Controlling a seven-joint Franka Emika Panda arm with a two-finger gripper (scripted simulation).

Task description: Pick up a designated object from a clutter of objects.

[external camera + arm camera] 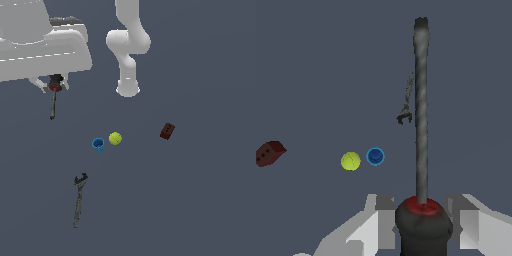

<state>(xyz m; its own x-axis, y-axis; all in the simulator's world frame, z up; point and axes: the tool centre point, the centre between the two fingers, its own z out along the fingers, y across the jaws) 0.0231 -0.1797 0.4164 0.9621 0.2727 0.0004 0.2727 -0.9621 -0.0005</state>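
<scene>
Red and black at its handle, the screwdriver [53, 97] sits in the upper left of the exterior frame, gripped by the hand [55, 86] under the big white arm. Its thin dark shaft points down the frame from the handle. The wrist view shows the hand [423, 220] closed narrow on the handle, a grey finger [378, 220] on either side, with the screwdriver [421, 125] shaft running straight away from the camera.

Lower left in the exterior frame lies the grey wrench [79, 199], well apart from the rest. Near the middle, a blue cup [98, 144] stands just beside a yellow-green ball [115, 138]. Right of centre rests a dark red block [167, 131], alone on the dark grey counter [210, 200]. The arm's white base [128, 89] stands at upper centre.
</scene>
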